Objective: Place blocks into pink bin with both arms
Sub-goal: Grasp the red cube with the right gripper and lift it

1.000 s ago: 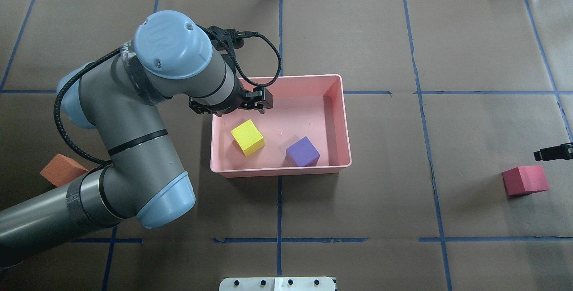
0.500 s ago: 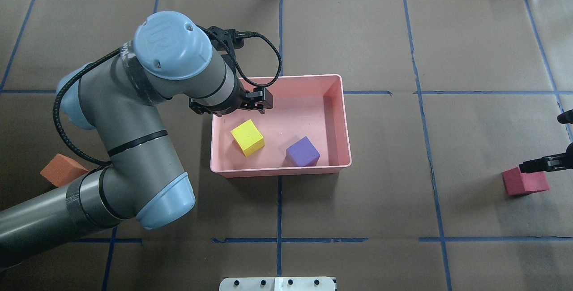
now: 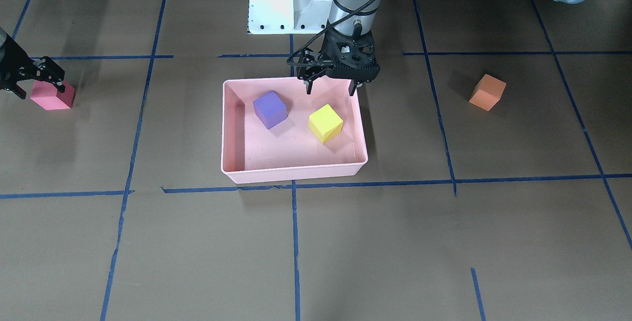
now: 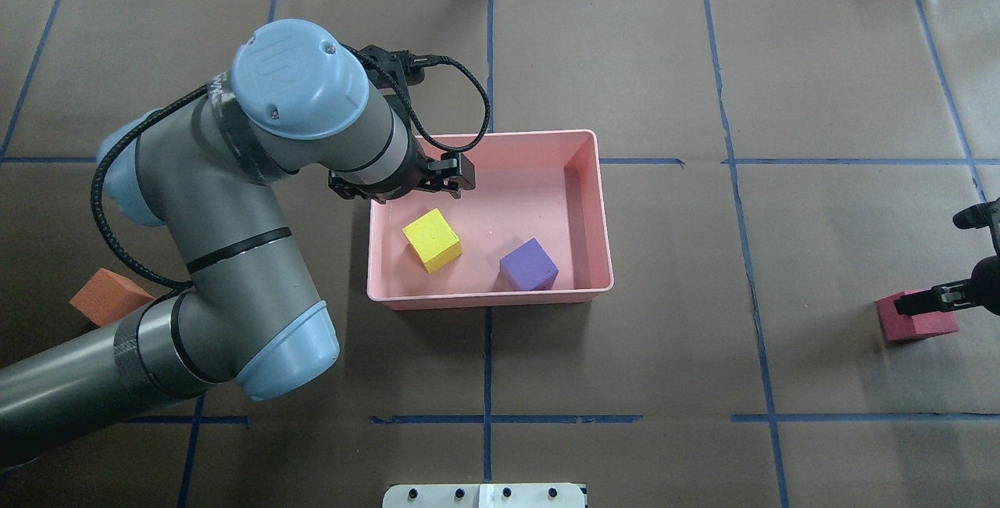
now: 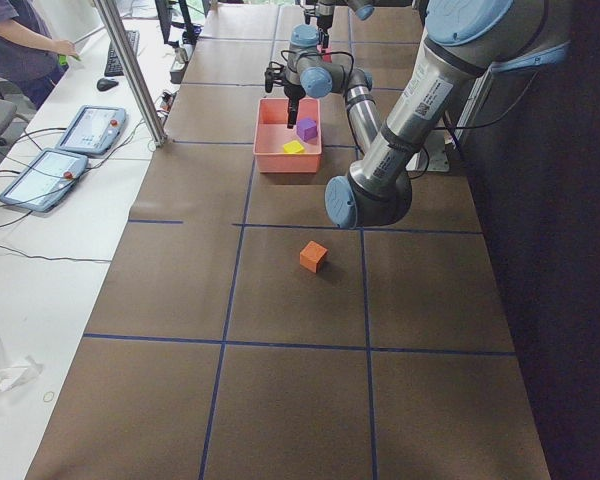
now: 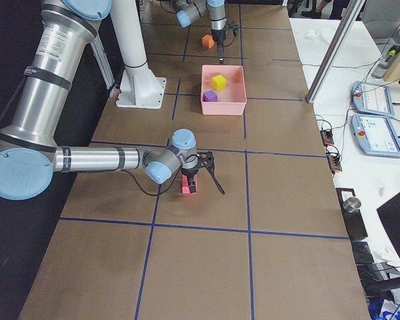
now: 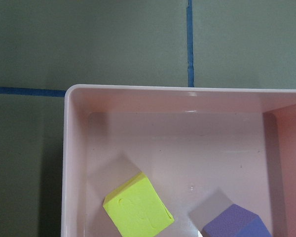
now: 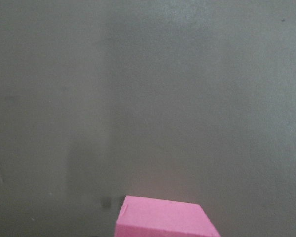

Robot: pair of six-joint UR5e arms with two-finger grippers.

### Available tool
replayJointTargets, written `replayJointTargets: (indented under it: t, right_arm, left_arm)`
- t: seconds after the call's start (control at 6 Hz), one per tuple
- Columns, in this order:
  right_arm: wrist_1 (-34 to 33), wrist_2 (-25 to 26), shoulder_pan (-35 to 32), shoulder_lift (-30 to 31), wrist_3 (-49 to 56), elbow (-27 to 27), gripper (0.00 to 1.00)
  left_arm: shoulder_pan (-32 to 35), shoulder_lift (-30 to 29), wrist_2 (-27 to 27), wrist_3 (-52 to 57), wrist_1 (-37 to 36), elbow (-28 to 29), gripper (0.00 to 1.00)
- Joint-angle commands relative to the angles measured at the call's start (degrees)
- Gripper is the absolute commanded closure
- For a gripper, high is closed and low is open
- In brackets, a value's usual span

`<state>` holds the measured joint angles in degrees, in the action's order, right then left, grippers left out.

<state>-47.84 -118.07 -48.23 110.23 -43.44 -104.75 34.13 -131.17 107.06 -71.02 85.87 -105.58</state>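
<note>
The pink bin [image 4: 488, 298] holds the yellow-green block [image 4: 431, 240] and the purple block [image 4: 529, 265]. They also show in the left wrist view, the yellow-green block [image 7: 138, 210] and the purple block [image 7: 237, 224]. My left gripper [image 3: 330, 87] hangs open and empty over the bin's left end. The orange block [image 3: 487, 92] lies on the table beyond my left arm. The red-pink block [image 4: 918, 319] lies far right. My right gripper [image 4: 937, 262] is open right over it, one finger [image 4: 926, 301] crossing its top. The right wrist view shows the red-pink block [image 8: 163, 217] at its bottom edge.
Brown paper with blue tape lines [image 4: 487, 320] covers the table. The white pedestal base [image 3: 289, 0] stands behind the bin. My left arm's elbow [image 4: 273, 352] looms over the table left of the bin. Tablets [image 5: 90, 128] lie on a side bench.
My right gripper has moved in from the right edge, toward the robot, onto the red-pink block. The left arm and the blocks in the bin have stayed put.
</note>
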Motion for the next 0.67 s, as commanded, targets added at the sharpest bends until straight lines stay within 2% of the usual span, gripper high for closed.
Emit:
replayJointTargets:
  t: [0.0, 0.17, 0.33, 0.5]
  right_arm:
    - [-0.07, 2.64, 3.99, -0.01, 0.11, 1.21, 0.0]
    - [-0.15, 2.67, 4.02, 0.07, 0.38, 1.22, 0.16]
    - [-0.5, 2.58, 4.02, 0.07, 0.38, 1.22, 0.61]
    - [-0.5, 1.97, 3.93, -0.36, 0.12, -0.17, 0.82]
  left_arm:
    - [-0.03, 0.03, -0.01, 0.0, 0.0, 0.02, 0.0]
    - [-0.03, 0.12, -0.01, 0.09, 0.0, 0.02, 0.0]
    - [-0.03, 0.38, 0.08, 0.18, 0.0, 0.02, 0.0]
    - [0.06, 0.47, 0.17, 0.44, 0.09, -0.24, 0.0]
